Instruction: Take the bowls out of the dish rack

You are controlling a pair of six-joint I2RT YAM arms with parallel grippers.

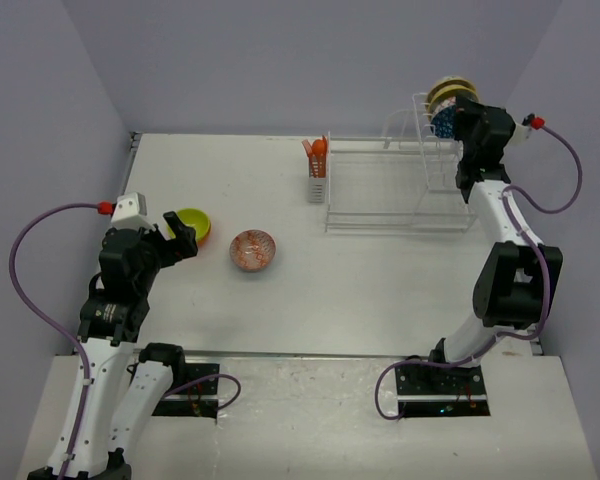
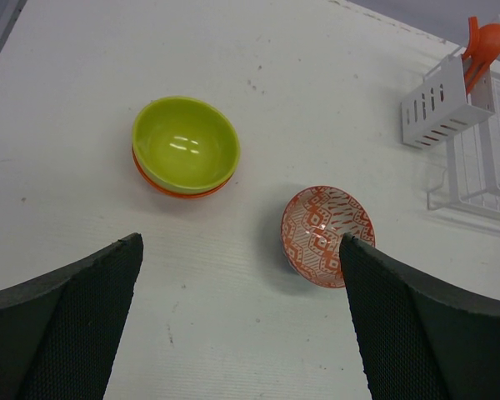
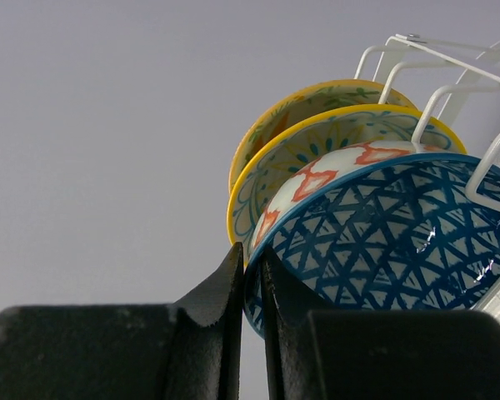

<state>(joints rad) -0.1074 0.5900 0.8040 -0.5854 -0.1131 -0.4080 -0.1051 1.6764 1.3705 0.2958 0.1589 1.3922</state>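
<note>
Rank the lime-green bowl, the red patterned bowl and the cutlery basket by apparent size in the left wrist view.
1. lime-green bowl.
2-3. red patterned bowl and cutlery basket: about alike; the basket is farther off, so unranked.

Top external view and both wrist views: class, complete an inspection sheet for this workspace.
Surface: white table, faint marks.
Job's things: lime-green bowl nested in an orange bowl and a red patterned bowl on the table; blue bowl and three more bowls behind it, on edge in the dish rack.
Clutter: orange utensils in the rack's basket.
Tools: left tool open above the table; right tool shut on the blue bowl's rim.
Cables: purple cable looping off each arm.
Surroundings: plain grey-violet walls.
</note>
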